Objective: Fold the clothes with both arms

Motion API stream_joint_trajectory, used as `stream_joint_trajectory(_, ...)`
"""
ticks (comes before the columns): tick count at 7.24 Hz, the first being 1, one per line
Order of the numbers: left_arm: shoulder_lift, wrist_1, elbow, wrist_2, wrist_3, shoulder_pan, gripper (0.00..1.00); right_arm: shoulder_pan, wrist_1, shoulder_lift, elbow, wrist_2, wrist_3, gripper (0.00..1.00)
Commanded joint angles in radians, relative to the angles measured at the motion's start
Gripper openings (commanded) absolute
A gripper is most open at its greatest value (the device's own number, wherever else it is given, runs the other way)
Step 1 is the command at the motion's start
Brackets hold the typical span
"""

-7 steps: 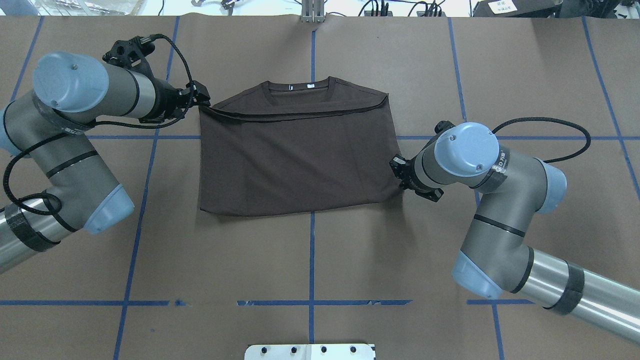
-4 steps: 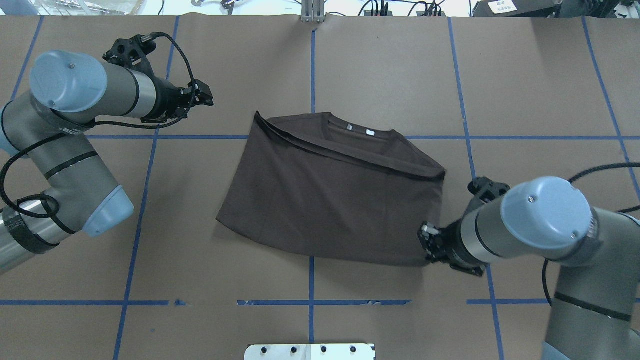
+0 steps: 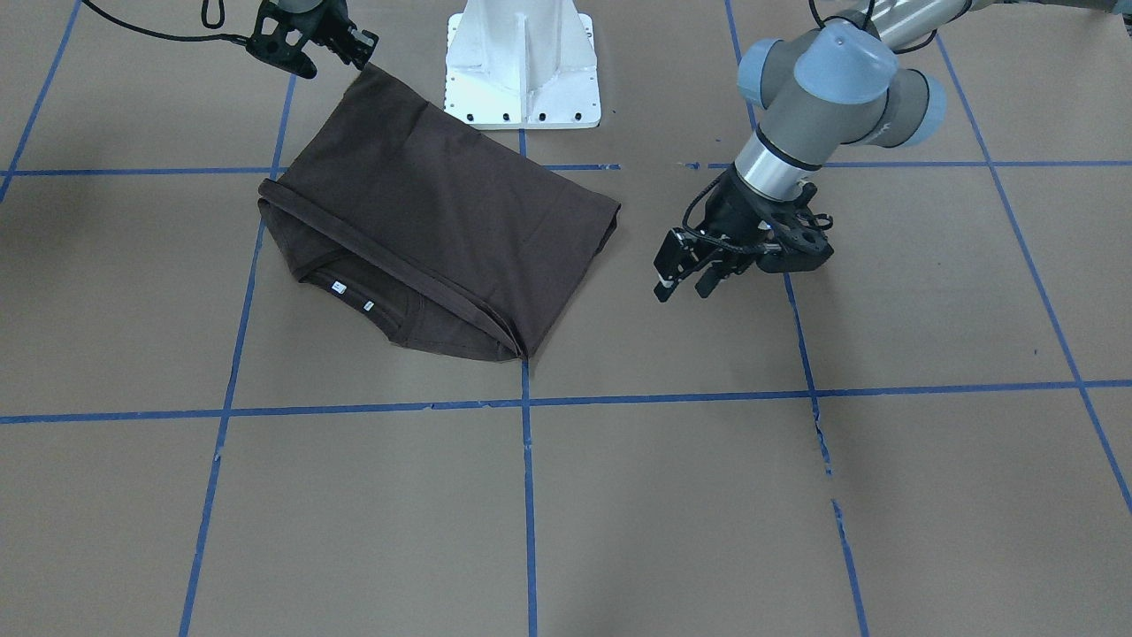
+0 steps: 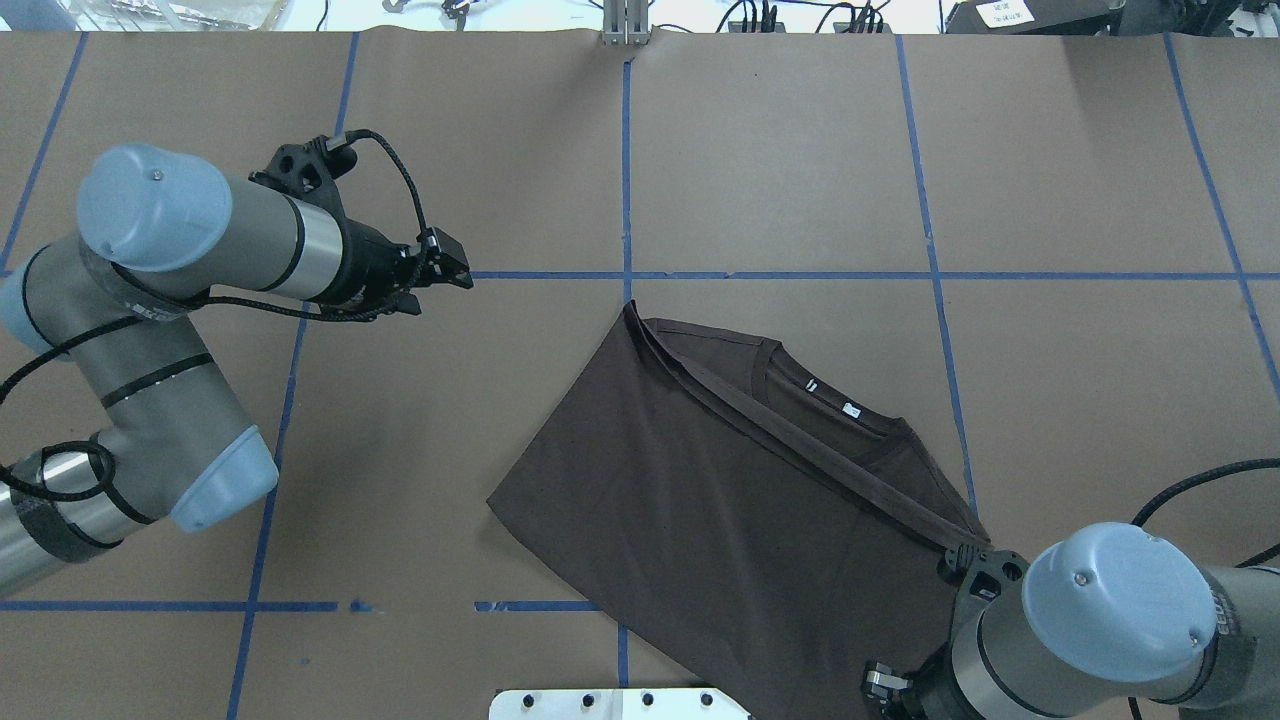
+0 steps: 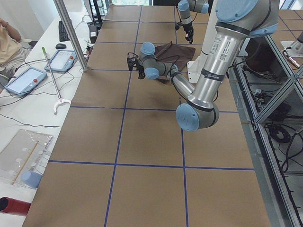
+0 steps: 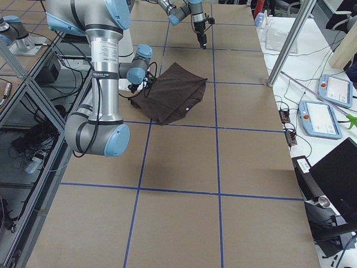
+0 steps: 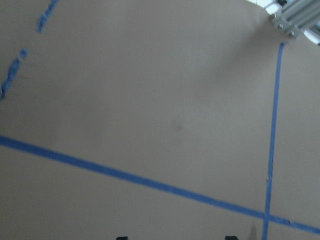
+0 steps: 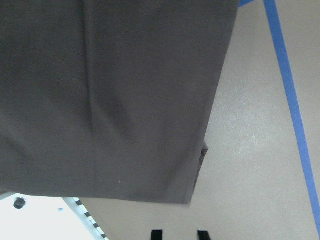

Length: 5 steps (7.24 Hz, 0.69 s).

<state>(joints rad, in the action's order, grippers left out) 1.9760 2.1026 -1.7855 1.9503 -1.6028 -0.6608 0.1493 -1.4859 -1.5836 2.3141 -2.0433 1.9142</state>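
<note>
The dark brown T-shirt (image 4: pixel 720 500) lies folded and turned at an angle on the table, collar and white labels (image 4: pixel 830 398) facing the far right. It also shows in the front view (image 3: pixel 424 212) and the right wrist view (image 8: pixel 110 100). My right gripper (image 4: pixel 880 690) is at the shirt's near right corner, close to the robot base. In the right wrist view its fingertips (image 8: pixel 156 235) stand a little apart over bare table, just short of the cloth's corner. My left gripper (image 4: pixel 455 272) is open and empty, well left of the shirt (image 3: pixel 685 283).
The white bolted pedestal base (image 3: pixel 522 71) stands at the table's near edge, and the shirt's near hem reaches its corner (image 8: pixel 30 220). Blue tape lines (image 4: pixel 625 150) grid the brown table cover. Operators' tablets (image 6: pixel 329 89) lie on a side bench.
My right arm has dragged the shirt toward the robot base and to the right, turning it. My left gripper stayed open and moved right and nearer.
</note>
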Motion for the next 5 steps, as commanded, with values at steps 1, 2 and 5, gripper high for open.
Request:
stream_joint_trajectory(1,-0.041,-0.004,-0.076,-0.023,-0.211,0.193,0.72,0.06,0.001,0.005,0.002,-0.002,0.0,1.0)
stream_joint_trajectory(2,-0.075,-0.031,-0.107,-0.089,-0.25,0.279,0.71,0.143,0.003,0.029,-0.004,-0.002,-0.001,1.0)
stream_joint_trajectory(5,-0.081,-0.118,-0.104,-0.134,-0.259,0.325,0.68,0.202,0.004,0.045,-0.024,0.0,-0.004,1.0)
